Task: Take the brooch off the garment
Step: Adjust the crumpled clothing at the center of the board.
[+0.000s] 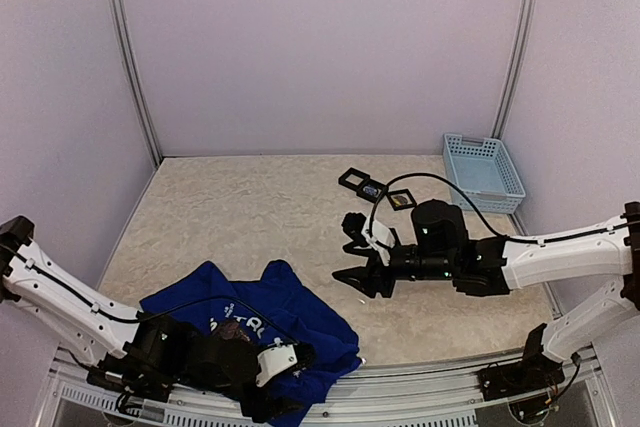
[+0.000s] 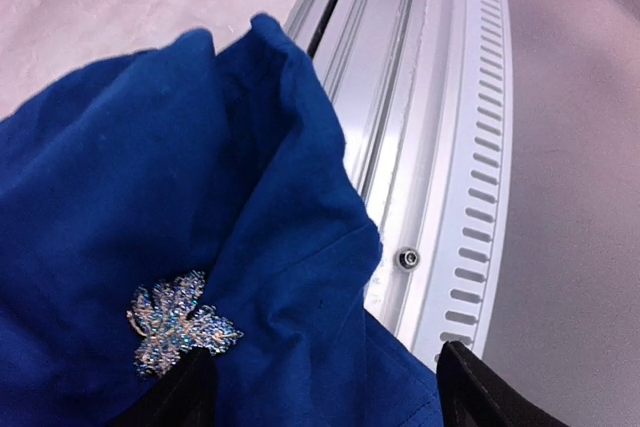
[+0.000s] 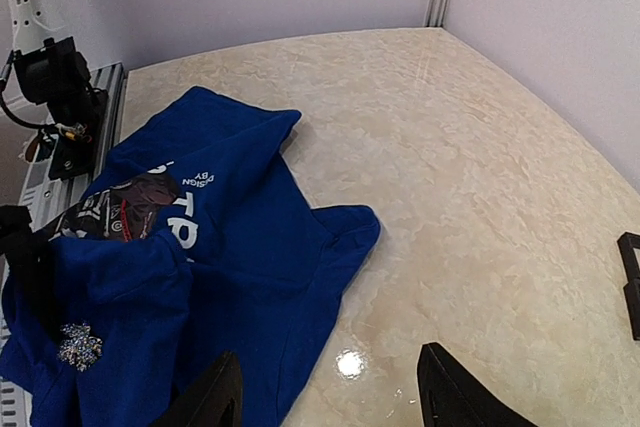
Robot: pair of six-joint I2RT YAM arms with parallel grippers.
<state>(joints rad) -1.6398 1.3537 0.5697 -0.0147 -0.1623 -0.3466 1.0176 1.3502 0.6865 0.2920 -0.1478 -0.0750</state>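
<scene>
A sparkling silver leaf-shaped brooch (image 2: 180, 325) sits on the crumpled royal-blue cloth T-shirt (image 2: 120, 177) at the table's (image 1: 250, 207) near edge. The left pincer (image 2: 325, 392) stands released beside it; the right pincer (image 3: 330, 382) hangs released over the table.

Enclosure: plain pale lilac wall panels (image 1: 320, 47) on three sides, joined at the far corners by upright aluminium profile posts (image 1: 132, 67). Work surface is a glossy beige marble-patterned tabletop (image 1: 250, 207) with one small bright light reflection (image 3: 350, 364) on it; a slotted aluminium rail (image 2: 440, 147) runs along its near edge. Far right corner: light-blue slatted plastic basket (image 1: 484, 175), small black square frames (image 1: 372, 190) near its left side
</scene>
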